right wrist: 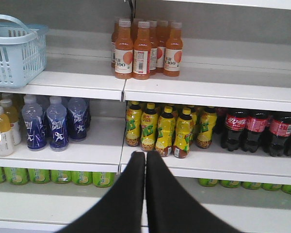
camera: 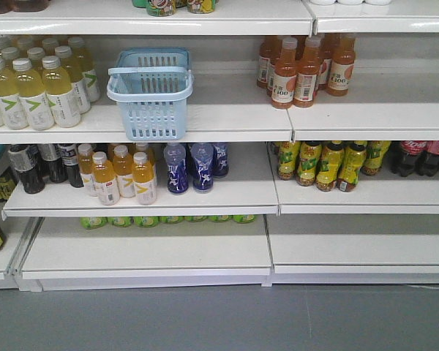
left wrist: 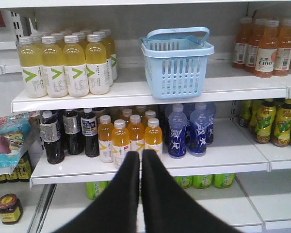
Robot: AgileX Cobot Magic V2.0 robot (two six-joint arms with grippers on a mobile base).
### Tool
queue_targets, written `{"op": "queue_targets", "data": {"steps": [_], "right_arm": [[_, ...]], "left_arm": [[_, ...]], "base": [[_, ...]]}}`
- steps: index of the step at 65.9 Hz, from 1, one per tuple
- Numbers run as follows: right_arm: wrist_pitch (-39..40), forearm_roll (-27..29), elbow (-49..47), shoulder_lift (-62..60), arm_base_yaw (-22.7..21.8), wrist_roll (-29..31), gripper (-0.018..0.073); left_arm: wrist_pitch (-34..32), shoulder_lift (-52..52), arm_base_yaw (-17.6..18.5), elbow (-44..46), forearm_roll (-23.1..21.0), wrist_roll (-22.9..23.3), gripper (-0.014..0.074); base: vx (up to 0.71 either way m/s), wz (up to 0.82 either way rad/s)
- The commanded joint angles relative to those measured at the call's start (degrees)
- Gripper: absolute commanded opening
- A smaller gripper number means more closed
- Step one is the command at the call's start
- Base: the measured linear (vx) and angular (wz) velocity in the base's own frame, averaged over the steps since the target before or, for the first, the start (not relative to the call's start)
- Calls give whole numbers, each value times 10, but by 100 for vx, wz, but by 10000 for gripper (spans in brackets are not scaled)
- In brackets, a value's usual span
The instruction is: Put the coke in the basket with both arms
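The basket (camera: 152, 113) is sitting upright on the upper shelf, and everything below is placed from it. Nothing is showing inside it through the slots or over the rim, so I am judging it empty. Its handle is standing up, arching over the top.

No slim red coke is showing in any view, so I cannot tell where it is standing. The only cola in sight is a row of dark cola bottles (right wrist: 254, 128) with red labels, one shelf below the basket and far off to its right, standing upright with their long axis vertical.

The right pincer (right wrist: 145, 155) is pressed together and pinching nothing. It is pointing at the shelf below the basket and to its right, with the dark cola bottles ahead and off to its right, well apart from it. The left pincer (left wrist: 139, 154) is also pressed together and empty, pointing at the shelf just below the basket and slightly to its left.

The right arm is looking nearer to the cola end and the left arm nearer to the basket, so a reach rightward from the basket seems to be coming.
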State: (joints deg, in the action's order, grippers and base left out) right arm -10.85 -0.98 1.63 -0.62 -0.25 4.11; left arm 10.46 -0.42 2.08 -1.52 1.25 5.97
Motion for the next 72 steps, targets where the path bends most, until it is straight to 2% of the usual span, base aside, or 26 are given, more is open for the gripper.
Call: {"op": "queue_targets", "data": {"steps": [1,72], "right_arm": [[43,-1,4,-7,-2,5,-2],[42,-1,4,-7,-2,5,-2]], "left_arm": [[-39,-11,2,14,0,0,-6],[-39,-11,2,14,0,0,-6]], "base": [[6,0],[5,0]]}}
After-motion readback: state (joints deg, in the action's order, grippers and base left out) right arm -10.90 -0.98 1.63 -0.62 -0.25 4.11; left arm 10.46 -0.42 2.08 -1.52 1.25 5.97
